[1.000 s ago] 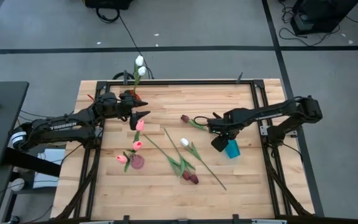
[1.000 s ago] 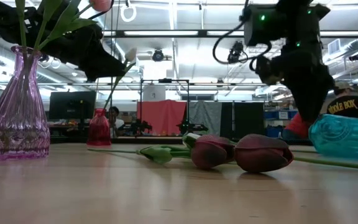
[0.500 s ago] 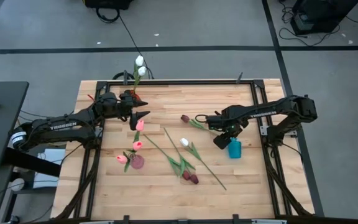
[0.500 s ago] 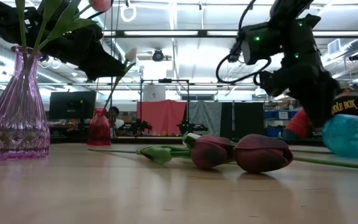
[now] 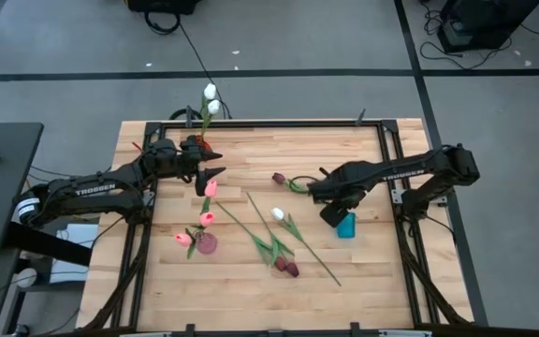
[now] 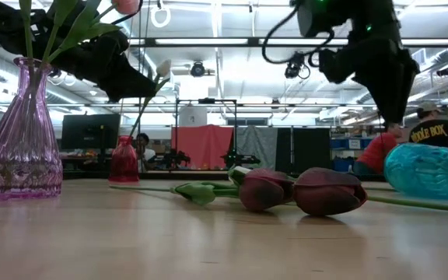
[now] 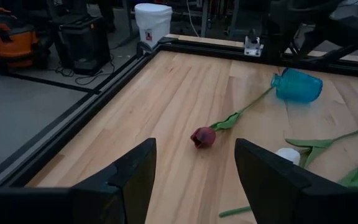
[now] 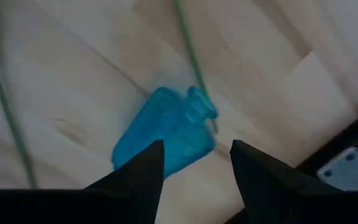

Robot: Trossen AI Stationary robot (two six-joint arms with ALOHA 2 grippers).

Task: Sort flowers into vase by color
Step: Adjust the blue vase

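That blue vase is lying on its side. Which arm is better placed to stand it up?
The right arm. Its open gripper hangs directly over the blue vase, while the left gripper waits across the table near the pink flowers.

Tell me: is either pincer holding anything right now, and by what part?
Nothing. The right pincer is open above the fallen blue vase; the left pincer is open and empty.

Blue vase [image 5: 346,225], maroon tulip [image 7: 203,137]
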